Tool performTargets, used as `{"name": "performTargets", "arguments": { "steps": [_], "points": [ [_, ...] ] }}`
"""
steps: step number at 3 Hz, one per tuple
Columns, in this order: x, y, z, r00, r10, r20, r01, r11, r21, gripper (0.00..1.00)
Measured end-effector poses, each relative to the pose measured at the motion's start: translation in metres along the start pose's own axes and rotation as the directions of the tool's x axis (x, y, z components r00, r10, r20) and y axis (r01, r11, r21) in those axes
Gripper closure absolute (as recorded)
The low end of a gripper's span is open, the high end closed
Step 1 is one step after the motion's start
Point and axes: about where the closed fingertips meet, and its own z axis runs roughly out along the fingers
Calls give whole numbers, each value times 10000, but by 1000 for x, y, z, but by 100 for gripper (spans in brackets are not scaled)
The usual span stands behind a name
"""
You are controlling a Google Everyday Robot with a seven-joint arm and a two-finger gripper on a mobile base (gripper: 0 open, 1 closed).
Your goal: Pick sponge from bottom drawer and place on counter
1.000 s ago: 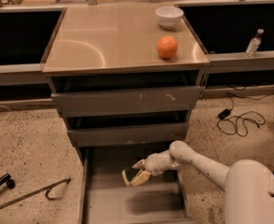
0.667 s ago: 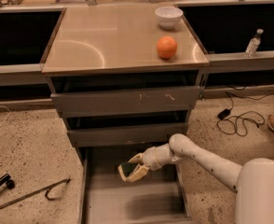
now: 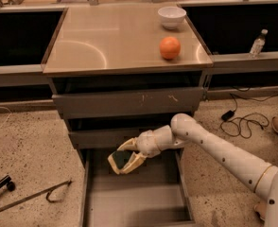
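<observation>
Sponge (image 3: 122, 158) is pinched between the two fingers of my gripper (image 3: 118, 164), held over the back of the open bottom drawer (image 3: 139, 200), just below the middle drawer's (image 3: 101, 138) front. My arm (image 3: 214, 145) reaches in from the right. On the counter (image 3: 106, 41) I see an orange (image 3: 169, 48) and a white bowl (image 3: 171, 17).
</observation>
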Motion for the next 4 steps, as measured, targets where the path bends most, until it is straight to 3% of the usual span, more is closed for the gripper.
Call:
{"name": "performTargets", "arguments": {
  "steps": [2,3,4],
  "points": [
    [-11,0,3,9996,0,-277,-3,10000,-79,100],
    [-71,-12,11,9976,-257,-644,252,9996,-85,100],
    [-161,-25,11,9877,-1326,-830,1298,9908,-380,100]
  ]
}}
